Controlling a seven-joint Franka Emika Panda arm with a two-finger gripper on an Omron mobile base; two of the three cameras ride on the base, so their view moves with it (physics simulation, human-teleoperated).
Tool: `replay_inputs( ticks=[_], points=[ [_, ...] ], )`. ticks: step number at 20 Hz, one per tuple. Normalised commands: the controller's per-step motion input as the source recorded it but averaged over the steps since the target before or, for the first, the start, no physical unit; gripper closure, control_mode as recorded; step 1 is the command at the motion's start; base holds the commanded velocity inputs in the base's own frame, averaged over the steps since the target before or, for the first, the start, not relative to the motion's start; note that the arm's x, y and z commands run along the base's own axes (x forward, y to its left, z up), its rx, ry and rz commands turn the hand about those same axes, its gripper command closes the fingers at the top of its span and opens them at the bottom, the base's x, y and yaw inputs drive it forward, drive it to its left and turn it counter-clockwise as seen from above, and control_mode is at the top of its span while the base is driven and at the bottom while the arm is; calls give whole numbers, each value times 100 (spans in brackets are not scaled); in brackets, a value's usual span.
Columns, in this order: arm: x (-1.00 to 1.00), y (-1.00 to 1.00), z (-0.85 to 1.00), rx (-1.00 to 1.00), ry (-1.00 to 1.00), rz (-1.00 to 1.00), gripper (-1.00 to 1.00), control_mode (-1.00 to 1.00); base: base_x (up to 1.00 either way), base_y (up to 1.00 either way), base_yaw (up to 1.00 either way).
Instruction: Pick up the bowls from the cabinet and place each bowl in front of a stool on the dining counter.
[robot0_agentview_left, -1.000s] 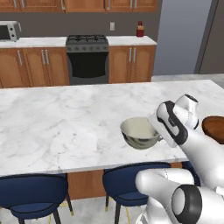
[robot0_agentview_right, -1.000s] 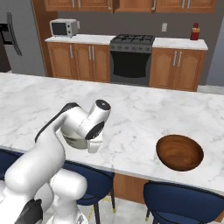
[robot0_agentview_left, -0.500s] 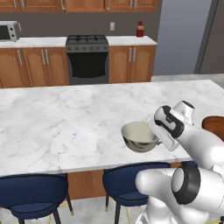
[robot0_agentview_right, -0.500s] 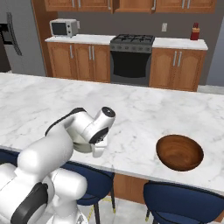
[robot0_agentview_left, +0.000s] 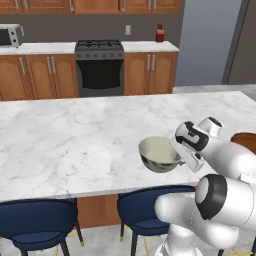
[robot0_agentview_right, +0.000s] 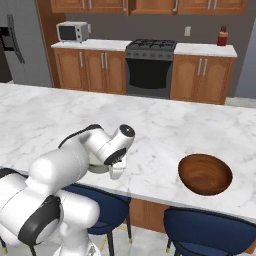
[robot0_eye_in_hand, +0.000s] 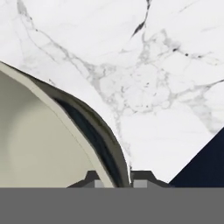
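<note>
Your gripper (robot0_eye_in_hand: 113, 177) is pinching the cream bowl (robot0_agentview_left: 159, 155) by its rim near the dining counter (robot0_agentview_left: 75, 140) front edge, so releasing early risks tipping it toward the stool (robot0_agentview_left: 145, 212).

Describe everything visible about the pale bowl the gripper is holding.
The pale cream-green ceramic bowl is round and deep, with a smooth, empty, cream inside and a dark smudged outside. It sits upright near the front edge of the long white marble dining counter, above a navy blue padded stool. The gripper is shut on its rim, one finger inside the wall and one outside. Whether its base rests on the marble or hangs just above it cannot be told.
</note>
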Motion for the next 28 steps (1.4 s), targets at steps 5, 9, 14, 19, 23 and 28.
replay_inputs(
  ticks=[5,9,14,19,23,28],
  points=[
    [0,0,0,0,0,0,100,-100,0,0,0],
    [0,0,0,0,0,0,100,-100,0,0,0],
    [0,0,0,0,0,0,-100,-100,0,0,0],
    [0,0,0,0,0,0,-100,-100,0,0,0],
    [0,0,0,0,0,0,-100,-100,0,0,0],
    [-12,-2,52,-3,0,1,-100,-100,0,0,0]
  ],
)
